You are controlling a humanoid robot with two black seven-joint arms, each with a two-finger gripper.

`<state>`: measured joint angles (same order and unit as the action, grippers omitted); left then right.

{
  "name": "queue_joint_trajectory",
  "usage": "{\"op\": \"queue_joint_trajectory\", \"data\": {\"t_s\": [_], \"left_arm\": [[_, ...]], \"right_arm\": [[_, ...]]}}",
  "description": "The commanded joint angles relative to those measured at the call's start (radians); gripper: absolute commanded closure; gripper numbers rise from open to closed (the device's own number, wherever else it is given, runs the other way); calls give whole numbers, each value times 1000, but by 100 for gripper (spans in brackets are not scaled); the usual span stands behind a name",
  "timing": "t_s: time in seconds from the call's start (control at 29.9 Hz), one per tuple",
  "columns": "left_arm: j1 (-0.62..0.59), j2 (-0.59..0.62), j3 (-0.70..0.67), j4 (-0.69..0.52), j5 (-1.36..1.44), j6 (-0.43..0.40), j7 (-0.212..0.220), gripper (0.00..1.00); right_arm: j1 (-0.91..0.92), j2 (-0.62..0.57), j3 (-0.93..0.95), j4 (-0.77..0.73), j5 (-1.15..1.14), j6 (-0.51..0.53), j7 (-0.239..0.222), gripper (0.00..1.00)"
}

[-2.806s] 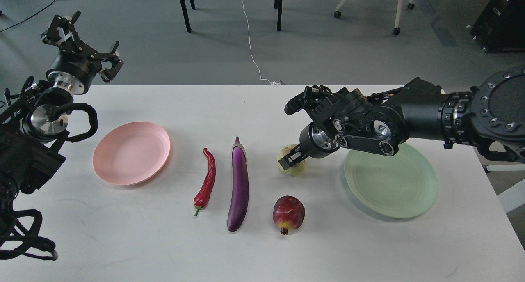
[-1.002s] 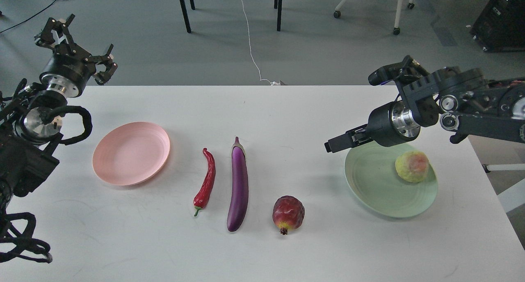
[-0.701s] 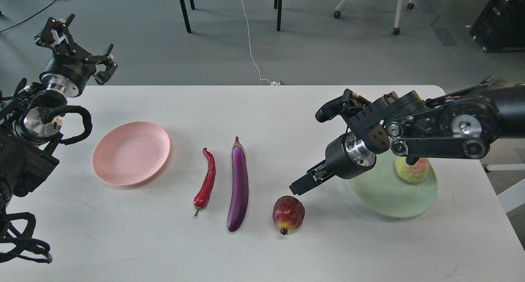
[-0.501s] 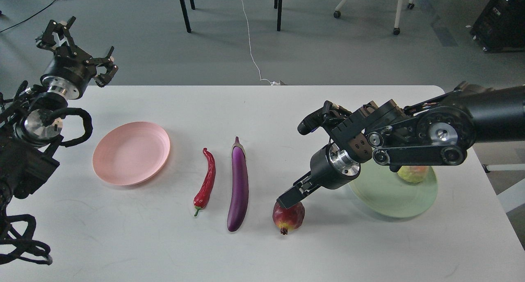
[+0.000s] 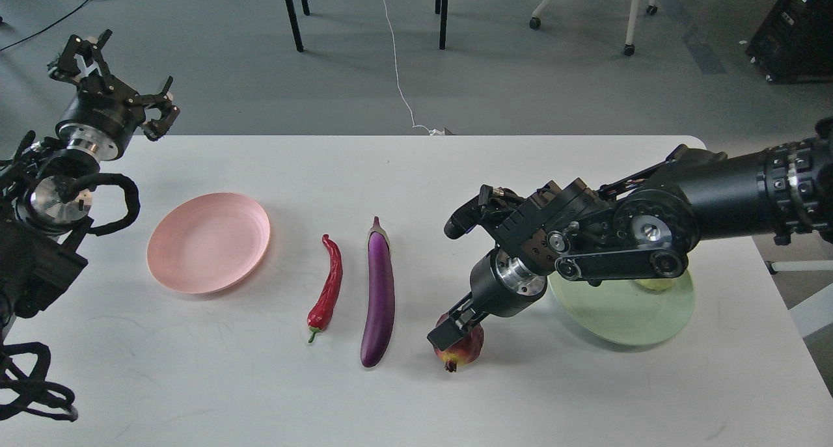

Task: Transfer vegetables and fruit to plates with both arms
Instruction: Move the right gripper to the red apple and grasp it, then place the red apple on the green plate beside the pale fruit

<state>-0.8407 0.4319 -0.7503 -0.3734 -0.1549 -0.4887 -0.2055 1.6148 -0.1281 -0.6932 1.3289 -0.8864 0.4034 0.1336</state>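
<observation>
Pomegranate (image 5: 463, 351) sits on white worktop (image 5: 195, 382) front-centre, w/ right tool (image 5: 449, 330) down on its top; fingers overlap the fruit but can't tell if they're clamped or just apart around it. Eggplant (image 5: 379, 297) lies just left of it, chili (image 5: 327, 287) beside that, both lengthwise, not touching. Pink plate (image 5: 208, 242) at left, bare. Green plate (image 5: 625, 310) at right, partly under right arm; yellow-green fruit (image 5: 654, 284) on its far edge, mostly hidden by the arm. Left tool (image 5: 107, 76) raised off far-left corner, fingers spread apart, holding nothing.
</observation>
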Motion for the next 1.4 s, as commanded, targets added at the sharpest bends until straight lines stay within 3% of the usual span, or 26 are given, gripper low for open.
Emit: {"op": "queue_joint_trajectory", "data": {"t_s": [0.0, 0.27, 0.53, 0.7, 0.9, 1.14, 1.37], "left_arm": [[0, 1, -1, 1, 0, 0, 0, 1], [8, 10, -1, 4, -2, 0, -2, 1], [11, 11, -3, 2, -2, 0, 0, 1], [9, 14, -4, -1, -2, 0, 0, 1], [9, 13, -3, -2, 0, 0, 1, 1], [9, 13, -1, -2, 0, 0, 3, 1], [8, 10, -3, -2, 0, 0, 3, 1]], "right_arm": [[-16, 22, -5, -20, 0, -1, 0, 26], [-7, -7, 4, -27, 7, 0, 0, 52], [66, -172, 26, -24, -31, 2, -12, 52], [56, -312, -5, -11, -262, 2, -14, 52], [14, -418, -14, 1, -328, 2, -14, 52], [-67, -475, -11, 6, -376, 0, -14, 41], [-70, -524, -5, 33, -362, -15, -15, 3]]}}
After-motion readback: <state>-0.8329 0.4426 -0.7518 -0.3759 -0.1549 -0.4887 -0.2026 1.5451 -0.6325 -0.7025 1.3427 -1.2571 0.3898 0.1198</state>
